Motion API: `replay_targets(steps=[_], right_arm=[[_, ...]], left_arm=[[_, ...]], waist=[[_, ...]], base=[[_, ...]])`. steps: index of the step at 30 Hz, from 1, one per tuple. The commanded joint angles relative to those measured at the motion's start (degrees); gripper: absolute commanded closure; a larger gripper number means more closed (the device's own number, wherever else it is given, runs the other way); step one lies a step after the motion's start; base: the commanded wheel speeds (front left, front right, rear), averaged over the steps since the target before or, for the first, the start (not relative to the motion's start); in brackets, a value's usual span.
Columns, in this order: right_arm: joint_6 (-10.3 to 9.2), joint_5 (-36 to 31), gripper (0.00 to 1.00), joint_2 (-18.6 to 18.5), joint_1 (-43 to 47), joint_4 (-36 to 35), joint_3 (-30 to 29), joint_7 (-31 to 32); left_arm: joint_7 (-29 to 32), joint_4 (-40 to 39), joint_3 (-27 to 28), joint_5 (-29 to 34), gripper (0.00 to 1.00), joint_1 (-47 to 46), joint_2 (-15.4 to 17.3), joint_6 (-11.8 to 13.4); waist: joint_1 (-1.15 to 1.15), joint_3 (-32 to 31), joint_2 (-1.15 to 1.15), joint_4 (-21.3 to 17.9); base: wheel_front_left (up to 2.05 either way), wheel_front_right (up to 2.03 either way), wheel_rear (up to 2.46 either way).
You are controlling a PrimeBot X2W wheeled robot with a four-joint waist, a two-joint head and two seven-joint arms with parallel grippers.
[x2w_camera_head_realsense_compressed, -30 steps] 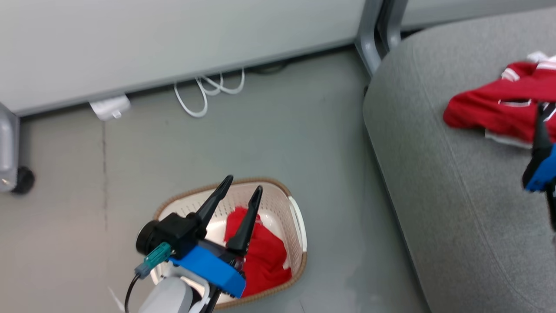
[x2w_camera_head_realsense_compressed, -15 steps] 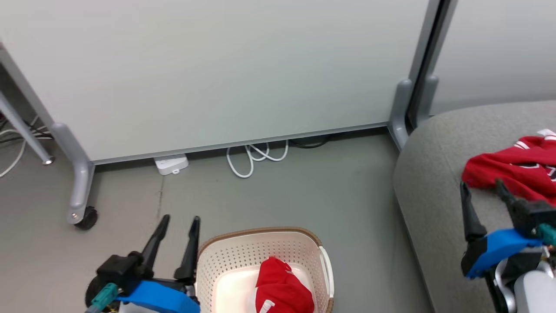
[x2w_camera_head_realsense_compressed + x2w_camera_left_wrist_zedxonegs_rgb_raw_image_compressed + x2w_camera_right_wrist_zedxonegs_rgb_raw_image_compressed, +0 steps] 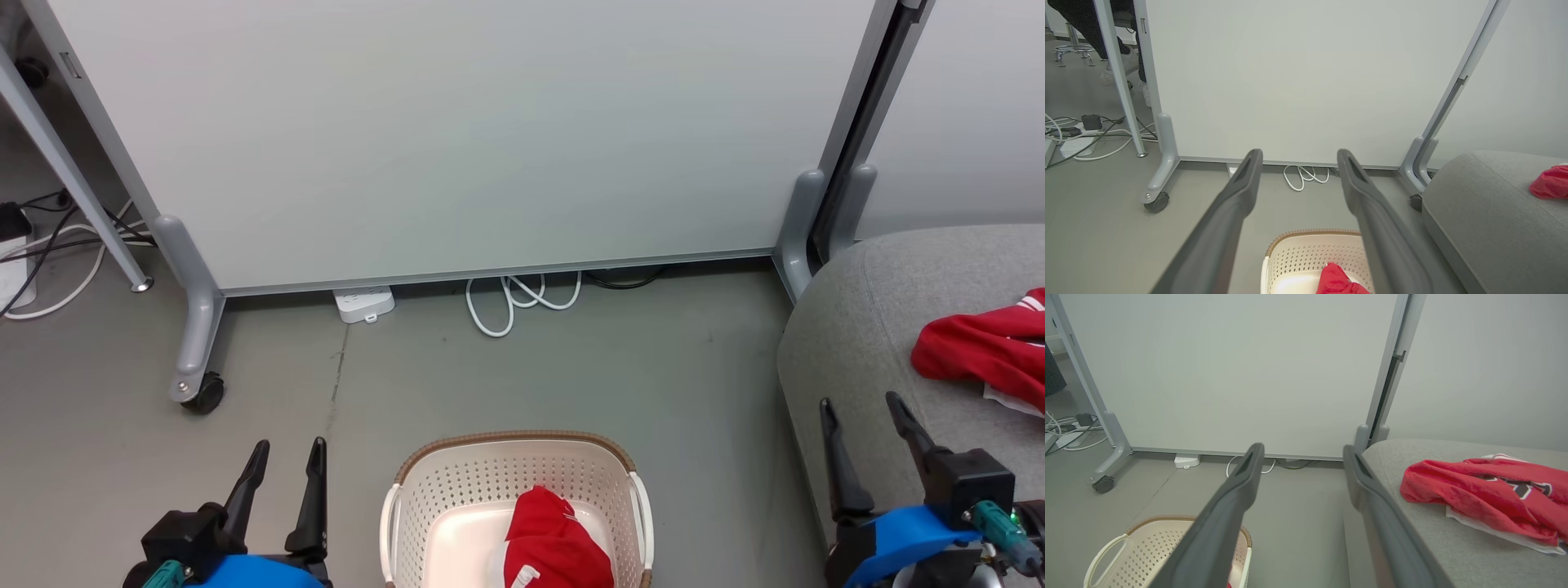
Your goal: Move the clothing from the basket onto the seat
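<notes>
Left gripper (image 3: 290,447), right gripper (image 3: 859,402): both wide, empty. First garment (image 3: 976,359) on seat (image 3: 849,327); second garment (image 3: 555,543) in basket (image 3: 514,439). You likely reach down there next.

Left hand (image 3: 282,459) low at lower left, fingers spread, empty, pointing up. Right hand (image 3: 861,412) low at lower right, fingers spread, empty, blue wrist housings visible.

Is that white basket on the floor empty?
Not empty. A crumpled red garment lies inside the basket, toward its right side; the visible bottom beside it is bare.
</notes>
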Motion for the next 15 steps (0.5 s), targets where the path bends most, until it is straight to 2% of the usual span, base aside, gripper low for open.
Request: replay_targets(steps=[1,15], right_arm=[[-0.04,-0.1,0.0,0.4,0.9,-0.4,0.2,0.1],[-0.04,-0.2,0.0,0.7,2.0,-1.7,2.6,1.6]], left_arm=[[-0.2,0.1,0.3,0.3,0.0,0.8,0.1,-0.1],[-0.2,1.1,1.2,1.5,0.0,0.6,-1.0,-0.6]], waist=[[0.0,0.0,0.0,0.1],[0.0,0.0,0.0,0.8]], base=[[0.0,0.0,0.0],[0.0,0.0,0.0]])
